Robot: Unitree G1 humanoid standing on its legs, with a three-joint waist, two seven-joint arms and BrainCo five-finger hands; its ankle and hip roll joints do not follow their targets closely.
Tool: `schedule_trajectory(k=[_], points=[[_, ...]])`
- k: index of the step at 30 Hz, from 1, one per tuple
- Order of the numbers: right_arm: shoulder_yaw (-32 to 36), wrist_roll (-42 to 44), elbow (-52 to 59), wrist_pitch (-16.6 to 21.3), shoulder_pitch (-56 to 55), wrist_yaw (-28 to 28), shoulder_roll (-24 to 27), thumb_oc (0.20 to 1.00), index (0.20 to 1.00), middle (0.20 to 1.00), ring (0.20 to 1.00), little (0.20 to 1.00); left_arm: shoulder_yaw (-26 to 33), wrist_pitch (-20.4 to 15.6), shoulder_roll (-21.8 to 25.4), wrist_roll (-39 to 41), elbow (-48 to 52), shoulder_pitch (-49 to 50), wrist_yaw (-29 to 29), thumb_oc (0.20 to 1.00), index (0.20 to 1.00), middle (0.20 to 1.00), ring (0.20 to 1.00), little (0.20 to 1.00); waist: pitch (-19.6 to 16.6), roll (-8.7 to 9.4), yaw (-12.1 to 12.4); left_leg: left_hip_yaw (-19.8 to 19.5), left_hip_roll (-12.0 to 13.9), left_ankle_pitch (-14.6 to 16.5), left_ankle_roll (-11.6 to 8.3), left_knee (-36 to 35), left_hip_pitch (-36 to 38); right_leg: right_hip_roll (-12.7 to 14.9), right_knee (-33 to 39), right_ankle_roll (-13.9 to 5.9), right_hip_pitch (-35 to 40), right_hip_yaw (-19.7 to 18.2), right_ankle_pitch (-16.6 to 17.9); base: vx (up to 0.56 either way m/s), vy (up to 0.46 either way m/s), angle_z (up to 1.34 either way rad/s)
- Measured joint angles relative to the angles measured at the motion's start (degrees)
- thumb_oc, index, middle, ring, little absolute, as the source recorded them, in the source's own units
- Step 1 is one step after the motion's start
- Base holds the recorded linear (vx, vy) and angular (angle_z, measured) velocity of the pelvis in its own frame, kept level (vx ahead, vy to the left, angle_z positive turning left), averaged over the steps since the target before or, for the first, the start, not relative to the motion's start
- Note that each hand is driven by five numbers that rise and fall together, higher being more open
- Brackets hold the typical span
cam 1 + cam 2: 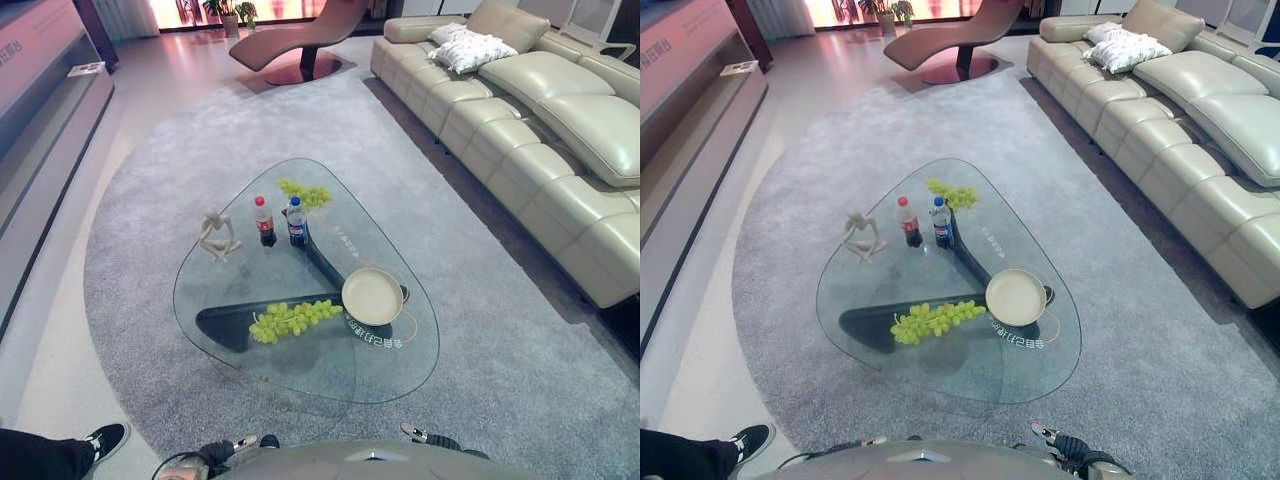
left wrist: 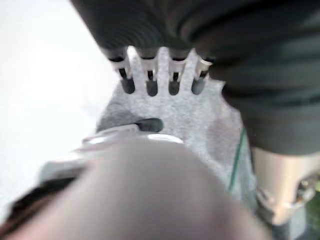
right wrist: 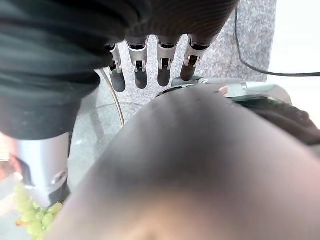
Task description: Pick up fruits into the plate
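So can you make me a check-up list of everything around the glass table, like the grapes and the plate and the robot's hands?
Surface: glass table, rounded triangle shape, on a grey rug.
Job's things: near grape bunch lies on the glass just left of the plate; far grape bunch sits at the far end. The plate holds nothing.
Clutter: two bottles side by side, pale figurine to their left.
Hands: left hand and right hand hang low by the robot, fingers straight, holding nothing.
Cables: nothing seen on the table.
Surroundings: cream sofa to the right, brown lounge chair beyond, a person's shoe at lower left.
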State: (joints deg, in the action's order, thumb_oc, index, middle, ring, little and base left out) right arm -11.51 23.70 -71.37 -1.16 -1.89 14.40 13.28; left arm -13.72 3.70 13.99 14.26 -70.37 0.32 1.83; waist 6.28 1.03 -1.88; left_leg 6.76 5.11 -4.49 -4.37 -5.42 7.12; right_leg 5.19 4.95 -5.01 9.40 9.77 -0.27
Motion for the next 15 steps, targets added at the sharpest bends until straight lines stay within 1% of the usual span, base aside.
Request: schedule_trajectory(k=[2,4,6,9,10,13,14,15], points=[[-0.2,1.6,0.7,-0.1,0.5,-0.1,0.3,1.000,1.000,1.000,1.000,1.000,-0.9,-1.2,0.2,-0.8,0.1,-1.6,-2.4,1.000,1.000,1.000,1.000,1.000,0.5,-0.11,0.0,0.2,0.1,-0.3,-0.02,0.1,-1.8,-0.1,-0.6,0.15,-2.3,-0.4,0.2,-0.15,0.018,-0.10],[-0.4,2.8,2.1,-0.1,1.9,0.0,0.7,1.000,1.000,1.000,1.000,1.000,-1.3,-2.7,0.8,-0.9,0.7,-3.6,-4.7,1.000,1.000,1.000,1.000,1.000,2.1,-0.24,0.0,0.4,0.1,-0.9,-0.08,0.3,-3.5,-0.1,-1.1,0.02,-4.2,-1.1,0.7,-0.13,0.023,-0.11],[-0.6,4.6,2.9,0.0,4.2,0.1,1.1,1.000,1.000,1.000,1.000,1.000,-2.3,-4.0,2.0,-1.7,2.6,-5.8,-7.4,1.000,1.000,1.000,1.000,1.000,4.2,-0.34,-0.1,0.9,-0.1,-1.5,0.17,0.3,-4.9,0.0,-1.0,-0.03,-5.8,-1.5,1.4,-0.14,0.045,-0.11],[-0.6,7.1,4.2,0.1,7.4,0.7,1.9,1.000,1.000,1.000,1.000,1.000,-4.1,-5.1,4.7,-6.2,5.9,-10.2,-12.2,1.000,1.000,1.000,1.000,1.000,7.2,-0.56,-0.6,1.0,-0.2,-2.2,0.41,0.3,-7.5,0.0,-1.1,-0.09,-8.5,-1.7,2.4,-0.13,0.052,-0.03],[-0.6,7.4,4.4,0.2,8.3,0.8,2.0,1.000,1.000,1.000,1.000,1.000,-4.6,-5.2,5.2,-7.3,6.3,-11.1,-13.1,1.000,1.000,1.000,1.000,1.000,7.8,-0.59,-0.8,1.1,-0.2,-2.4,0.47,0.3,-8.0,0.0,-1.1,-0.08,-9.0,-1.7,2.6,-0.14,0.061,-0.06],[-1.0,9.5,6.6,1.2,13.0,1.0,3.3,1.000,1.000,1.000,1.000,1.000,-7.4,-5.0,8.2,-10.5,9.0,-16.9,-17.4,1.000,1.000,1.000,1.000,1.000,11.9,-1.36,-1.3,1.4,-0.2,-3.2,0.66,0.3,-10.2,0.0,-1.0,-0.15,-11.5,-2.6,3.7,-0.14,0.046,-0.09],[-1.2,9.6,6.8,1.3,13.7,1.0,3.5,1.000,1.000,1.000,1.000,1.000,-7.6,-5.0,8.5,-11.0,9.3,-17.8,-17.8,1.000,1.000,1.000,1.000,1.000,12.5,-1.50,-1.4,1.5,-0.3,-3.2,0.68,0.3,-10.4,0.0,-1.0,-0.17,-11.8,-2.6,3.9,-0.13,0.017,-0.08],[-2.2,10.7,7.3,1.4,15.7,0.9,4.2,1.000,1.000,1.000,1.000,1.000,-8.7,-4.9,9.6,-12.1,9.4,-20.4,-19.0,1.000,1.000,1.000,1.000,1.000,13.9,-1.88,-1.7,1.5,-0.3,-3.5,0.71,0.3,-11.2,0.0,-0.9,-0.12,-12.6,-2.7,4.3,-0.17,0.000,-0.08]])
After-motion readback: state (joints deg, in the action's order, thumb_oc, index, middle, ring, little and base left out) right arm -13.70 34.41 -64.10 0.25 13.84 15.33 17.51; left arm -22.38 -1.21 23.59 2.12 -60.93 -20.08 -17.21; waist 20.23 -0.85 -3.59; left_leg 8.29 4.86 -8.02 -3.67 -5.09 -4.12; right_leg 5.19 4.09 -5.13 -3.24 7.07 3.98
